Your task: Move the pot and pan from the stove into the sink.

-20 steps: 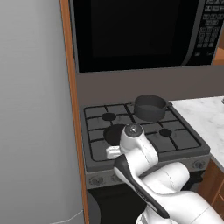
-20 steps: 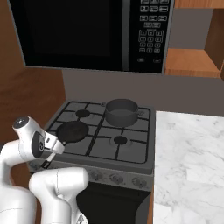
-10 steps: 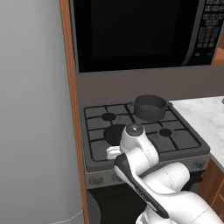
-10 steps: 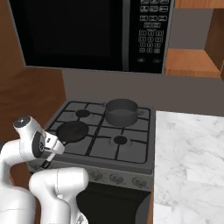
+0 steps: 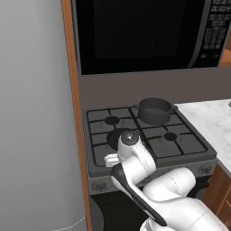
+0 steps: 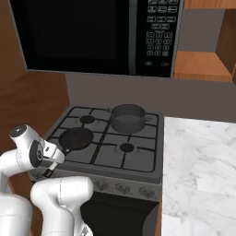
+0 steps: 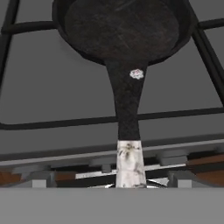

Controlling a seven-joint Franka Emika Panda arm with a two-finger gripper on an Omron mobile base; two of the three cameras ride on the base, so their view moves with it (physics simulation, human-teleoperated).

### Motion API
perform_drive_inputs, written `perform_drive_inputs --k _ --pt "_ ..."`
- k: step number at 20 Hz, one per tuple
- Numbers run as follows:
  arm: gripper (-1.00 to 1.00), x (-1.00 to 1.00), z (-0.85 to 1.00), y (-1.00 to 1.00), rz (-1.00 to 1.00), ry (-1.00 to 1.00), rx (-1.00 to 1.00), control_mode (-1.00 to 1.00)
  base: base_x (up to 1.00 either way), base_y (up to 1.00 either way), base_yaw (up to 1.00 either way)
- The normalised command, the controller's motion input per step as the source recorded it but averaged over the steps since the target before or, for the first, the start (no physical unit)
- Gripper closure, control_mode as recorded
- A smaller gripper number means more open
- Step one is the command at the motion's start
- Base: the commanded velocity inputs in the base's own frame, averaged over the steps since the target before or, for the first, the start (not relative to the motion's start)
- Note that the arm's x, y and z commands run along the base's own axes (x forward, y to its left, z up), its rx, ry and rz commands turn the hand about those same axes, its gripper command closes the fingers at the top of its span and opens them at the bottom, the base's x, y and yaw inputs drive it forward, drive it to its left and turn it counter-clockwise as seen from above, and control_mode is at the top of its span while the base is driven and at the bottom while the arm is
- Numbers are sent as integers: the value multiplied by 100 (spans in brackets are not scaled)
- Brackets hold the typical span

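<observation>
Claw (image 6: pixel 54 156) released, jaws wide, low at stove (image 6: pixel 138 159) front-left edge, lined up on the handle of the pan (image 7: pixel 122 28). Handle runs straight toward the hand, silver band (image 7: pixel 130 162) at its tip nearest. Pan sits on front-left burner; pot (image 6: pixel 127 117) on a rear burner, well apart. Pan looks rigid, fairly heavy at the bowl end, slick handle; judge best hold on the dark handle above the band, firm pinch, expect droop. Small pale mark (image 7: pixel 137 74) on handle, unreadable. Microwave (image 6: pixel 73 34) keypad text too small.
</observation>
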Motion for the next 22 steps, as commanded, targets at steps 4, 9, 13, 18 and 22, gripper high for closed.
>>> perform_drive_inputs --k 4,9,13,18,22 --pt "-100 24 -56 -33 3 -9 0 -100 0 0 0" --pt "-100 10 -69 -65 5 -8 1 -100 0 0 0" --pt "-100 9 -60 -74 4 -7 1 -100 0 0 0" --pt "-100 1 -16 -15 2 -3 1 -100 0 0 0" --pt "-100 0 -28 -6 1 0 0 -100 0 0 0"
